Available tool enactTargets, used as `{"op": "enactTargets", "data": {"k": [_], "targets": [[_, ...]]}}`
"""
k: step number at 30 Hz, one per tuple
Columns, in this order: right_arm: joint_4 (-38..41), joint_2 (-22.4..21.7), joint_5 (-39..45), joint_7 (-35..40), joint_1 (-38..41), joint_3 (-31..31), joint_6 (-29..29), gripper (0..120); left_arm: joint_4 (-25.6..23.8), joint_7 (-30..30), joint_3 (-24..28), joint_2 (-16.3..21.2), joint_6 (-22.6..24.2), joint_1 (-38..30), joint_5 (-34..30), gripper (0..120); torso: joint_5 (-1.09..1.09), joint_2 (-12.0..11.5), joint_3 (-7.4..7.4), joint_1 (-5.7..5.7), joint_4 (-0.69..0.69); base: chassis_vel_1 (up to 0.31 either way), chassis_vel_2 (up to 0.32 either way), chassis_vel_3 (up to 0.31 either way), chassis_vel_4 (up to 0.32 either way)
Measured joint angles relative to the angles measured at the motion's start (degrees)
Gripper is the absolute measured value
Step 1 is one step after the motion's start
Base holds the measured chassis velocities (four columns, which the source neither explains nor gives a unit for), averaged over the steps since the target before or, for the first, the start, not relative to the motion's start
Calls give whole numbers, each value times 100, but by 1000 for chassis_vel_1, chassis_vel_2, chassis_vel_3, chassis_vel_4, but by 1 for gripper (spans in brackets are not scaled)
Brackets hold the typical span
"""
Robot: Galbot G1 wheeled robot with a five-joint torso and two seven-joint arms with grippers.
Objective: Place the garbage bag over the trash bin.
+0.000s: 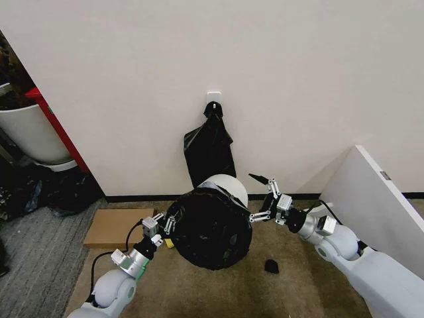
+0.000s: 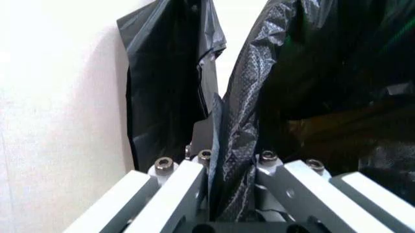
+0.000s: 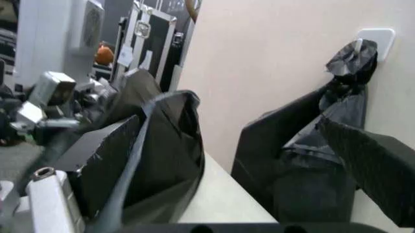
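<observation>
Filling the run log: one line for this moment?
left gripper: shut on garbage bag | right gripper: open beside bag | bag partly over trash bin

- You had the garbage bag [image 1: 211, 228], thin, glossy, crinkly black plastic, spread open over the mouth of the trash bin [image 1: 230, 186], covering most of the rim and the near side.
- Its film bulged outward and hung down the front of the bin, wrinkled all over.
- In your left wrist view, a fold of the bag's textured edge [image 2: 236, 145] ran upright.
- The trash bin was round and cream-white, standing on the floor by the wall; you could see just the far part of its rim and wall above the bag.
</observation>
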Motion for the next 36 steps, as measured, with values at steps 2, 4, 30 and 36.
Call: {"op": "enactTargets", "data": {"k": [2, 4, 30, 36], "targets": [[-35, 8, -54, 54, 10, 5, 1, 100, -36, 4, 2, 4, 4, 9, 1, 1, 0, 0, 0, 0, 0, 0, 0, 0, 0], [-76, 17, -99, 84, 26, 8, 4, 100, -76, 7, 3, 12, 10, 22, 1, 1, 0, 0, 0, 0, 0, 0, 0, 0, 0], [-858, 368, 202, 618, 289, -53, 70, 100, -265, 94, -16, -26, -75, 215, 84, 1, -1, 1, 0, 0, 0, 0, 0, 0, 0], [-714, 541, 1042, -1016, 95, 492, 285, 100, -165, -1063, 104, -183, 897, 177, -162, 1, -2, 1, 0, 0, 0, 0, 0, 0, 0]]}}
